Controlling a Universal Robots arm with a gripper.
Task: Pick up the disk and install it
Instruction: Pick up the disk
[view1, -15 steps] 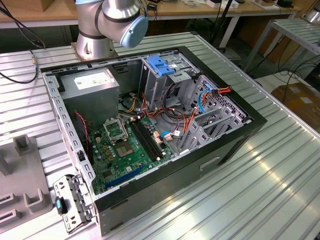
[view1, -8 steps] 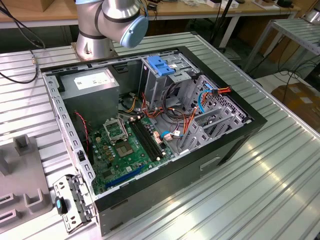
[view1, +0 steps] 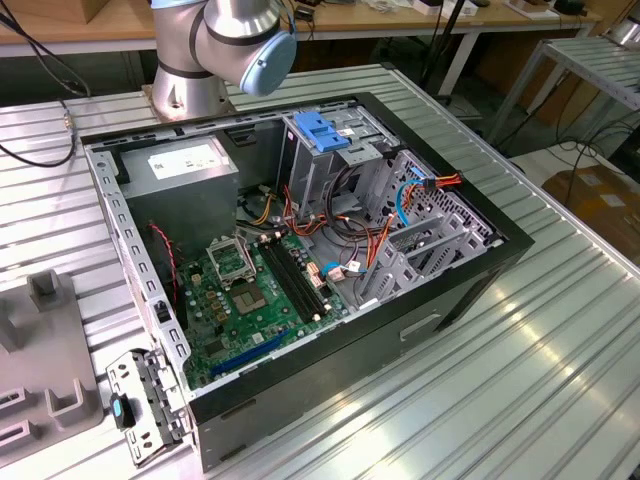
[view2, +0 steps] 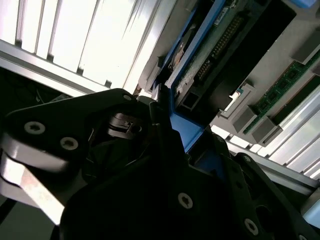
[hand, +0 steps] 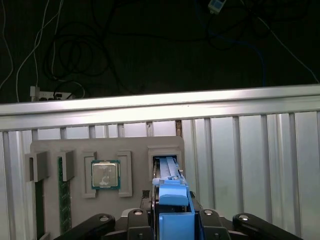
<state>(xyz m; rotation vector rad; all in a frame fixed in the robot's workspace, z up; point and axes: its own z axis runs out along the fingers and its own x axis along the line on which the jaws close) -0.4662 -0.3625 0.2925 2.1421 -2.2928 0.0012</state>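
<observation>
The disk (hand: 167, 167) stands on edge in a slot of the grey fixture tray (hand: 50, 147), its blue side rail running back between my fingers. In the second wrist view the disk (view2: 215, 45) shows its dark circuit-board face and blue rail edge. My gripper (hand: 172, 202) sits over the slot with its black fingers on both sides of the blue rail, closing on the disk. In the second wrist view the dark gripper (view2: 175, 130) body hides the disk's lower end. The open computer case (view1: 470, 290) lies on the table in the exterior view.
Inside the case are a drive cage with a blue top (view1: 325, 130), a grey power supply (view1: 185, 165), the motherboard (view1: 250, 290) and loose cables (view1: 350, 245). The tray also holds a processor (hand: 105, 175) and memory sticks (hand: 64, 200). The arm's base (view1: 190, 75) stands behind the case.
</observation>
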